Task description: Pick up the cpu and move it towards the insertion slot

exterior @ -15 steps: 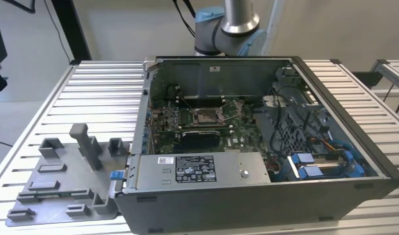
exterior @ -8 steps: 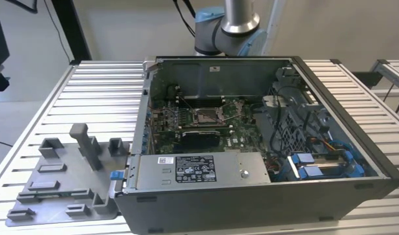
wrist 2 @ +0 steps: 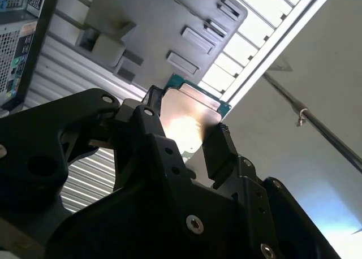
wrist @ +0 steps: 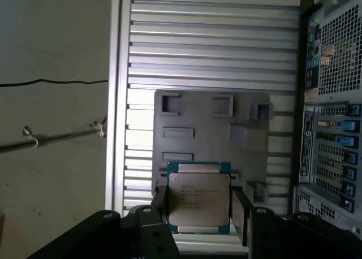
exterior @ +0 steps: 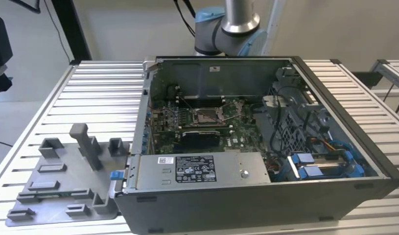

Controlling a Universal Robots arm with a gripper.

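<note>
In both wrist views my gripper (wrist: pixel 199 207) (wrist 2: pixel 182 137) is shut on the cpu (wrist: pixel 198 198) (wrist 2: pixel 189 119), a thin square chip with a silvery metal face and a green rim. One black finger (wrist: pixel 241 212) presses on each of two opposite edges. The chip hangs in the air above the grey fixture plate (wrist: pixel 212 123) (wrist 2: pixel 153 27), well clear of it. The insertion slot (exterior: pixel 206 116), a square socket with a silver frame and a brownish centre, lies on the motherboard inside the open computer case (exterior: pixel 251 200), toward the exterior view's right of the fixture plate (exterior: pixel 58 193).
The fixture plate carries several upright grey blocks (exterior: pixel 89 144). The case walls (exterior: pixel 330 93) rise around the motherboard, with a power supply (exterior: pixel 196 171) at the front and blue drive brackets (exterior: pixel 323 164). A black rectangular recess (exterior: pixel 198 140) sits just in front of the socket. The ribbed metal table (exterior: pixel 101 93) ends nearby.
</note>
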